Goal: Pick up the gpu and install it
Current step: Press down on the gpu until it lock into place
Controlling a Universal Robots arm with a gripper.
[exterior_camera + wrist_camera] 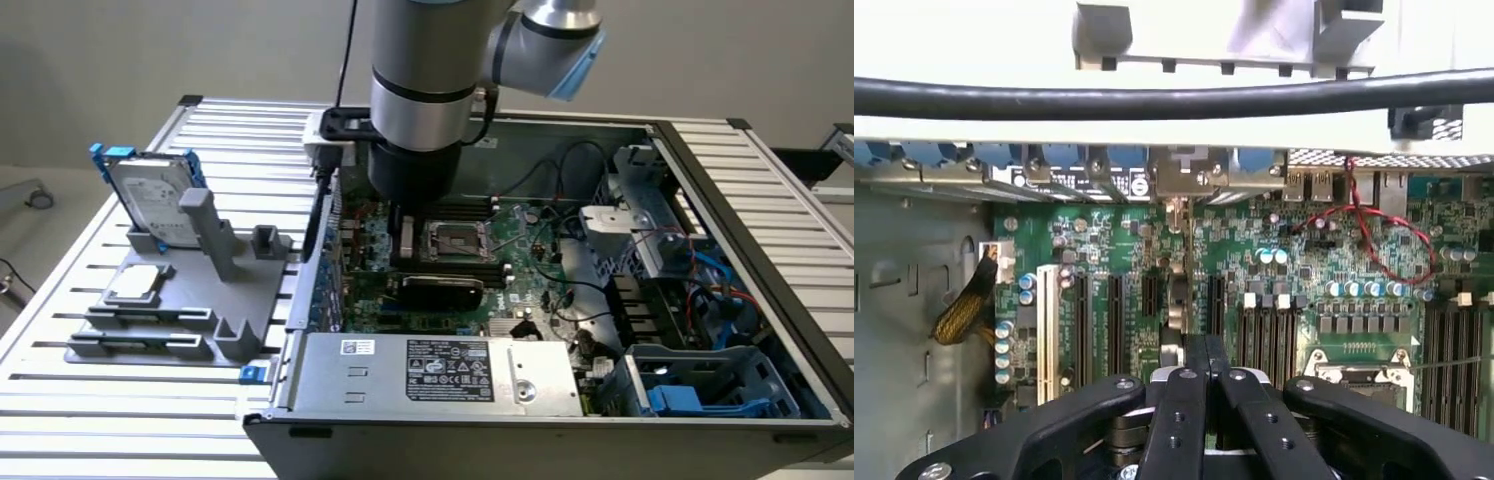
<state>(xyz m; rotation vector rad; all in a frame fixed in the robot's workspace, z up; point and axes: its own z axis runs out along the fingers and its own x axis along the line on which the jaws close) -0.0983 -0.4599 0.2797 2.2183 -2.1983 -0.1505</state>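
Grey steel computer case (747, 170) lies open on a slatted aluminium table (80, 400). Green-boarded gpu with glossy black cover (441, 287) lies inside, long axis running 3 to 9 o'clock, at 6 o'clock from the silver processor socket (447, 238). Black gripper (1204, 345) is closed, empty, over the motherboard slots.

The open metal computer case (747, 200) lies on the slatted aluminium table (80, 400). On the exterior view's left, beside the case, stands the grey plastic fixture (200, 300), holding the silver hard drive with blue frame (150, 195) upright. Inside the case, the green motherboard (527, 235) lies flat; the grey power supply box (441, 372) sits nearest the camera.
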